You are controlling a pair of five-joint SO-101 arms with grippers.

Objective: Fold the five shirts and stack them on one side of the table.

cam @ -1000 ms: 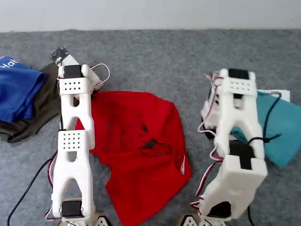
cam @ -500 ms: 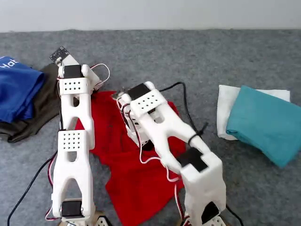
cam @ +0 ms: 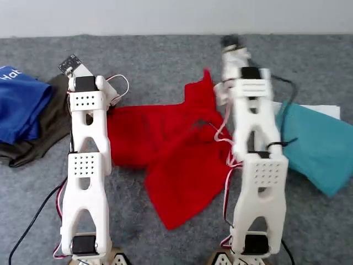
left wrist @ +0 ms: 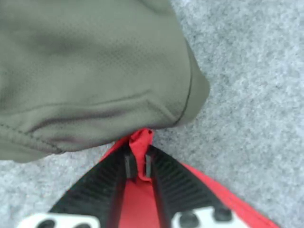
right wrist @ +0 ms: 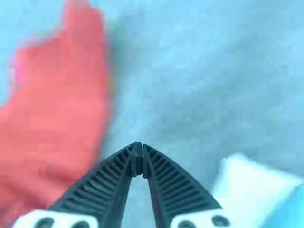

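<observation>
Here, the crumpled red fabric shirt (cam: 176, 149) lies spread between the two white arms on the grey felt-like table cover (cam: 165, 61), with one corner standing up in a peak close beside the right arm's wrist. The left gripper (left wrist: 138, 164) is pinched tight on a small fold at the red shirt's edge, the cloth caught between its black ribbed jaws. Right next to that pinched fold, the rumpled olive-green fabric shirt (left wrist: 85, 71) rests on the cover. In the high view the olive shirt sits at the left side of the table, partly under a bundled bright blue fabric shirt (cam: 19, 105). The right gripper (right wrist: 137, 161) hovers over bare grey cover at the far end of its outstretched arm. Its black jaws are pressed together, and nothing can be seen between them. The red shirt lies off to one side of it and a white cloth to the other. At the right side of the table a folded teal fabric shirt (cam: 317, 146) rests on top of a flat white fabric shirt (cam: 329, 112), whose edge peeks out behind it.
</observation>
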